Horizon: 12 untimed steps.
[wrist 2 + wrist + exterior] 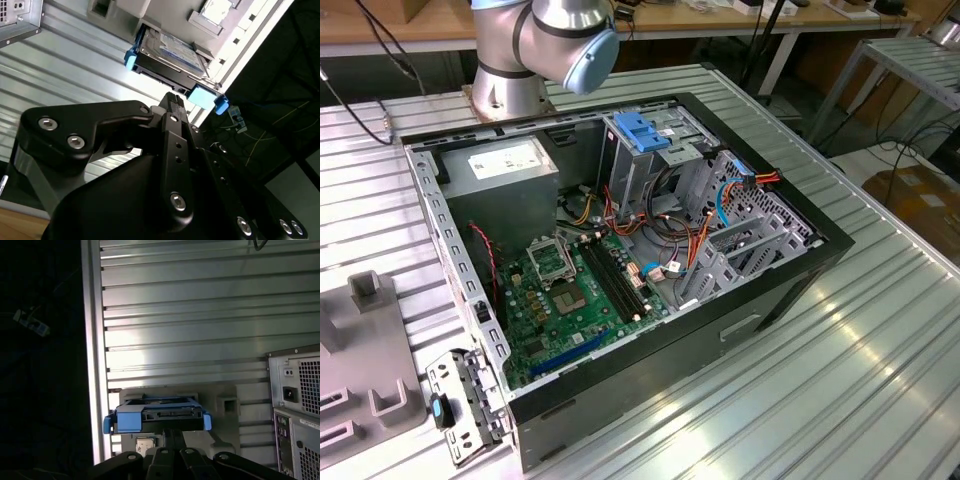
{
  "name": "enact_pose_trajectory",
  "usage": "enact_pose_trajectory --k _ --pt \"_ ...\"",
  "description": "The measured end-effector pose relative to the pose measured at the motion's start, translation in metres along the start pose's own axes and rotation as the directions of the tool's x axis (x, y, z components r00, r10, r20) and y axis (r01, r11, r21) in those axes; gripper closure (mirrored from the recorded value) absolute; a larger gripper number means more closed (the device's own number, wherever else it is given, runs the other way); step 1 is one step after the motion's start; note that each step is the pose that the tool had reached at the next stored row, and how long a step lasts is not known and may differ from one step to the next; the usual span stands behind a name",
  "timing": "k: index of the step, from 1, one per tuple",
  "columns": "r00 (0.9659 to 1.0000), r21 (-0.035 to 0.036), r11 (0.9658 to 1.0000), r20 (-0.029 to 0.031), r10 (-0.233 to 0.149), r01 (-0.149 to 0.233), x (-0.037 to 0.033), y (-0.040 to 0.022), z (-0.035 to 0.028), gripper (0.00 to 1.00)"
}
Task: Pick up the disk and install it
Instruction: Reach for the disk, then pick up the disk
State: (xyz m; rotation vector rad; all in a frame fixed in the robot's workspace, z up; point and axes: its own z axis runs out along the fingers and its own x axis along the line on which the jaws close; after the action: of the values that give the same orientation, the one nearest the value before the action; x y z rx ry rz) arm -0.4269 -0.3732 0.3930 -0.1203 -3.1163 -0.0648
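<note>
In the exterior view the computer case (pixel 650 375) is set on the table (pixel 840 380), with the arm's base (pixel 505 90) placed behind it at eleven o'clock; inside the case the power-supply box (pixel 505 170) is seated at ten o'clock, the drive cage (pixel 650 165) at one o'clock and the motherboard (pixel 560 300) on the floor at seven o'clock; a fixture (pixel 365 350) is laid on the table outside the case at eight o'clock. In both wrist views the disk (pixel 170 55) (pixel 157 417) is seen held above a holder (pixel 220 395) near the table's edge, in the gripper's fingertips.
</note>
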Motion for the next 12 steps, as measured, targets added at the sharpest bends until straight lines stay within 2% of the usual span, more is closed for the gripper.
enact_pose_trajectory --k 6,12 --pt "1.0 0.0002 1.0 -0.0018 0.0 0.0 0.0266 -0.0021 0.0008 0.89" --pt "1.0 0.0001 1.0 -0.0018 0.0 0.0 0.0281 -0.0022 0.0008 0.89"
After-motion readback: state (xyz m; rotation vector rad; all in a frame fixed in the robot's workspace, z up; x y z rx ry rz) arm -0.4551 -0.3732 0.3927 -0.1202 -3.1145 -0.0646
